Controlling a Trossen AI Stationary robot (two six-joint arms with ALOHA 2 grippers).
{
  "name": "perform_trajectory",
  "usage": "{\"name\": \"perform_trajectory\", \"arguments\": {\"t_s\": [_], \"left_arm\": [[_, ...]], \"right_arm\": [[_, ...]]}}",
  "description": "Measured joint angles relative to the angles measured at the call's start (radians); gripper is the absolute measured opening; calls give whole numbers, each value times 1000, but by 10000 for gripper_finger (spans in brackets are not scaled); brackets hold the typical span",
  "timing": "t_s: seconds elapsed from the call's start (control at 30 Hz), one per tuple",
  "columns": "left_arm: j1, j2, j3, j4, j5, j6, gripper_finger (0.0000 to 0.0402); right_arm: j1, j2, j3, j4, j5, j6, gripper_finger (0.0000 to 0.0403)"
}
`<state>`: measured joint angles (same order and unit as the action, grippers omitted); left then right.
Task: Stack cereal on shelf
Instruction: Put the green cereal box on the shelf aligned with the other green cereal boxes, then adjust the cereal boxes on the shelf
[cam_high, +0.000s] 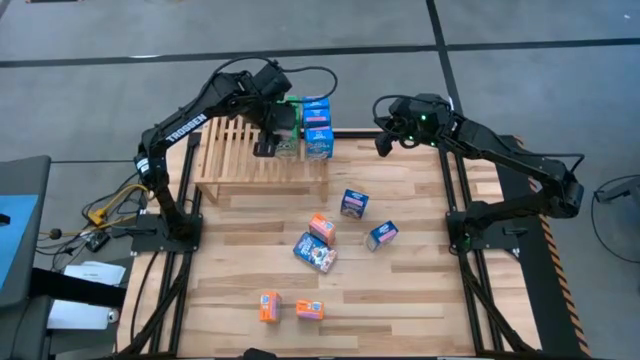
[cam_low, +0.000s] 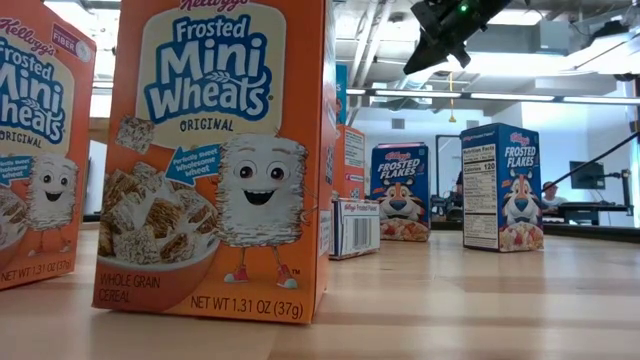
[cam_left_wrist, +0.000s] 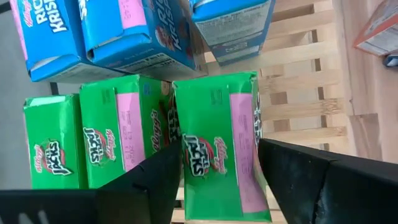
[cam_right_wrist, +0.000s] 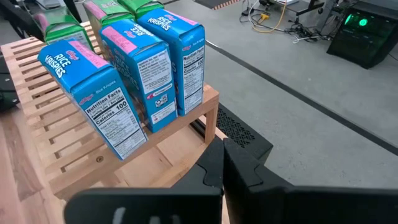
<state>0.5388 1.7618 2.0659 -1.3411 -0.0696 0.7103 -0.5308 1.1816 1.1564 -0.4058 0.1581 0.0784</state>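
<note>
The shelf (cam_high: 235, 155) is a light-wood slatted rack at the table's far left. At its right end stand three blue Rice Krispies boxes (cam_right_wrist: 149, 68) and, beside them, three green cereal boxes (cam_left_wrist: 106, 137). My left gripper (cam_high: 268, 140) reaches down over the shelf, its fingers on either side of the green box (cam_left_wrist: 217, 143) nearest the shelf's middle. My right gripper (cam_right_wrist: 222, 162) is shut with nothing in it. It hovers off the shelf's right end (cam_high: 383, 143), high above the table in the low view (cam_low: 425, 60). My left gripper has the green box between its two fingers (cam_left_wrist: 155, 180), one on each of two opposite sides (cam_left_wrist: 186, 155). The fingers slant down from above. The box stands in line with the other two green boxes over the slats. Its underside is hidden.
Several loose cereal boxes lie on the plank table near the middle and front: blue ones (cam_high: 352, 203) (cam_high: 382, 235) (cam_high: 315, 252) and orange ones (cam_high: 321, 228) (cam_high: 269, 306) (cam_high: 310, 309). The shelf's left part (cam_high: 225, 145) has bare slats.
</note>
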Motion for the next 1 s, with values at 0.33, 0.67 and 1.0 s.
{"name": "perform_trajectory", "arguments": {"t_s": [0.33, 0.67, 1.0], "left_arm": [[-9, 0, 0, 17, -89, -39, 300], [-50, -1, 68, 28, -131, -60, 314], [-63, -1, 232, -78, 9, -150, 313]], "right_arm": [[0, 0, 0, 0, 0, 0, 17], [0, 0, 0, -1, 0, 0, 17], [0, 0, 0, -8, 0, 0, 17]]}}
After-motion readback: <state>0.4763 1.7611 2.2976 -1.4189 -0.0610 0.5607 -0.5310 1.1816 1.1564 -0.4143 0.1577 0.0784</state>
